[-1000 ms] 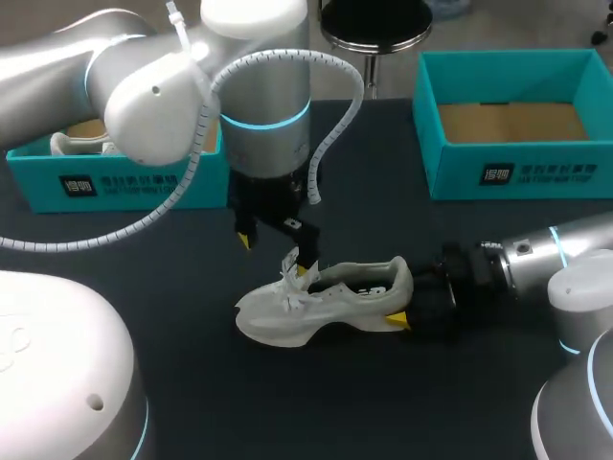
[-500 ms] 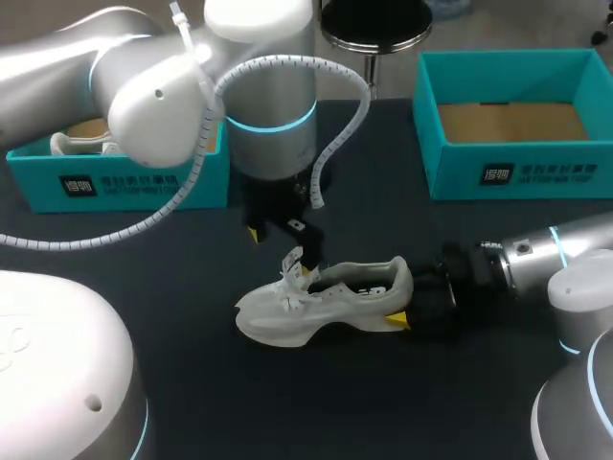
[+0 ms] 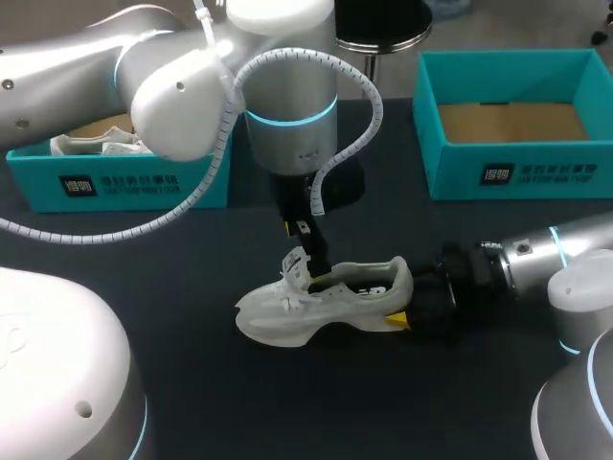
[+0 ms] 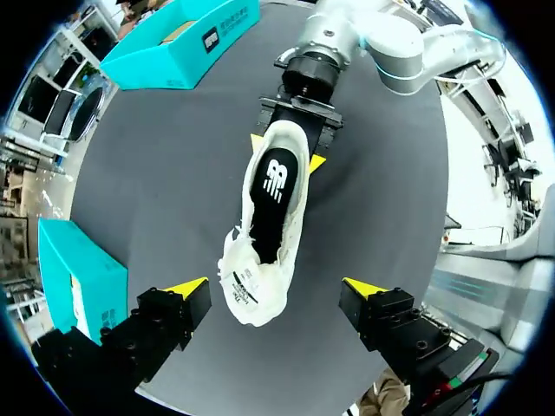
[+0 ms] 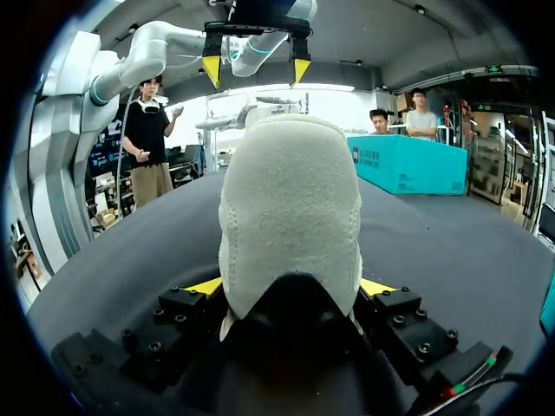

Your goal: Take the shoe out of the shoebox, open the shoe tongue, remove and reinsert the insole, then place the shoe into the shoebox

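Observation:
A white shoe (image 3: 316,302) lies on its sole on the dark table, toe to the left, with a black insole (image 4: 270,186) showing inside. My right gripper (image 3: 402,305) is shut on its heel from the right; in the right wrist view the heel (image 5: 290,208) fills the space between the yellow tips of the right gripper (image 5: 290,286). My left gripper (image 3: 302,254) hangs open just above the tongue and laces. Seen from the left wrist, the left gripper (image 4: 276,288) has its tips spread wide on either side of the tongue, touching nothing.
A teal shoebox (image 3: 115,177) at the back left holds another white shoe (image 3: 81,144). A second teal shoebox (image 3: 517,172) stands at the back right with only its cardboard floor showing. Bare dark table lies in front of the shoe.
My left arm has shifted to the right, bringing its open gripper more squarely over the shoe's front. The shoe and my right arm have not moved.

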`<state>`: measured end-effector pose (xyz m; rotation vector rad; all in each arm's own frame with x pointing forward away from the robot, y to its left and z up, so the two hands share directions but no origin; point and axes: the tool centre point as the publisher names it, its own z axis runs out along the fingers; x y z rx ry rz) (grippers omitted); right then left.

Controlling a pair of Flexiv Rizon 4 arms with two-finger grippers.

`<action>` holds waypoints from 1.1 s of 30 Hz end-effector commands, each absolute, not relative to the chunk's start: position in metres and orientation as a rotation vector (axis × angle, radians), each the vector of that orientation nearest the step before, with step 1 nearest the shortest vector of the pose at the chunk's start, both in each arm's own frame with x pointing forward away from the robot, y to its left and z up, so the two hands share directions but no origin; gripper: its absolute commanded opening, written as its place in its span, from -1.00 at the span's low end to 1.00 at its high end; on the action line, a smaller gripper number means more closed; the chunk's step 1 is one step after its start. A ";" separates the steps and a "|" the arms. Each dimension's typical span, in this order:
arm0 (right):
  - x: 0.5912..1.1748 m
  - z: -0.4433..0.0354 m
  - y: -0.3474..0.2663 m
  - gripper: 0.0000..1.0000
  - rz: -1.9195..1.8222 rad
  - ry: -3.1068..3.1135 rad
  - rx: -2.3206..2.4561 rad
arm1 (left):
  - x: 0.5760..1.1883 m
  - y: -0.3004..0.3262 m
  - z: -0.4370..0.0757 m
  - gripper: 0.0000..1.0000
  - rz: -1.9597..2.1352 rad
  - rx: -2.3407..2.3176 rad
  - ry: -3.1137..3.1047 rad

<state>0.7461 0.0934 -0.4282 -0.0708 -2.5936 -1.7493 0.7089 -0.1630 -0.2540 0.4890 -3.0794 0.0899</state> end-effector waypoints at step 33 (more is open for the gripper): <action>0.746 -0.434 0.097 -1.00 -1.747 -2.596 -0.073 | 0.723 -0.221 -0.291 -1.00 -0.130 -0.013 -3.094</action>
